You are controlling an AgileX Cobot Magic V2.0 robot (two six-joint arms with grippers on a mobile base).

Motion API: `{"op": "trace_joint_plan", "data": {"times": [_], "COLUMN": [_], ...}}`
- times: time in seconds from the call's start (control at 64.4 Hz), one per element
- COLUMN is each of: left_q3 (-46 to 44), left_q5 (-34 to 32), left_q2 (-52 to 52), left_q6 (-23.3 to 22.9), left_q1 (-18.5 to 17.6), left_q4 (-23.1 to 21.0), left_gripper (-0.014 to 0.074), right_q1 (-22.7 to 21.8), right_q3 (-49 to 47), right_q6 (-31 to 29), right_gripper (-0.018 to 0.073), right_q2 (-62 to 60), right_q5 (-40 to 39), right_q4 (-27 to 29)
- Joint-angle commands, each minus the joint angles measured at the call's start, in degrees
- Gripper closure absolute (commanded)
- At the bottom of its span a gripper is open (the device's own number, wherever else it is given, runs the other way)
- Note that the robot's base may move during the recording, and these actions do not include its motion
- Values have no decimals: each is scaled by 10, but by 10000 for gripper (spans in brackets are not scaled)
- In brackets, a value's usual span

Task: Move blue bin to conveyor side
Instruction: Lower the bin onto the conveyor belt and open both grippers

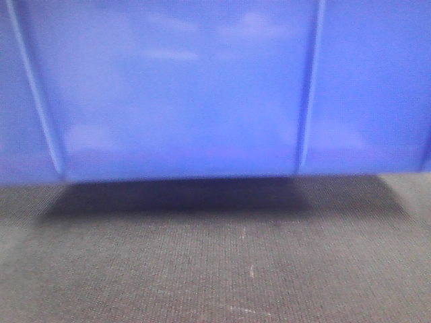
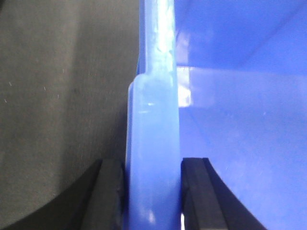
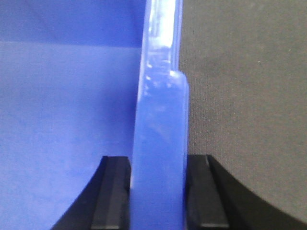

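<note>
Blue bin (image 1: 182, 87): hanging just above the conveyor (image 1: 215, 262), shadow beneath. Left gripper (image 2: 152, 191) and right gripper (image 3: 158, 191) are each clamping the bin's rim, pads either side. Lift apparently achieved; carrying to the conveyor's side and setting down are remaining.

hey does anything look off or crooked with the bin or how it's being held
Nothing stands out. The left gripper and right gripper each pinch the blue bin by its rim, squarely. No cracks or spills show on the conveyor.
</note>
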Motion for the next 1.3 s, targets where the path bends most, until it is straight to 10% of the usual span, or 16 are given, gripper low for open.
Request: {"op": "trace_joint_plan", "data": {"times": [0.0, 0.435, 0.652, 0.854, 1.01, 1.242, 1.289], "left_q3": [-9, -9, -9, -17, -55, -110, -112], "left_q5": [-50, -79, -86, -88, -62, -20, -32], "left_q2": [9, 43, 43, 39, 13, -52, -63], "left_q6": [-1, -1, -1, -1, -1, -1, -1], "left_q1": [-1, -1, -1, -1, -1, -1, -1], "left_q4": [-7, -7, -7, -6, -6, -12, -12], "left_gripper": [616, 585, 210, 7, 88, 626, 617], "right_q1": [-3, -3, -3, -3, -3, -3, -3], "right_q3": [-6, -6, -6, -12, -61, -151, -165], "right_q6": [-7, -7, -7, -7, -7, -7, -7], "right_gripper": [640, 570, 141, 131, 296, 656, 641], "right_q2": [3, 54, 54, 45, 25, -12, -16], "right_q5": [-47, -59, -56, -52, -16, 6, 0], "right_q4": [-13, -13, -13, -17, -17, -17, -17]}}
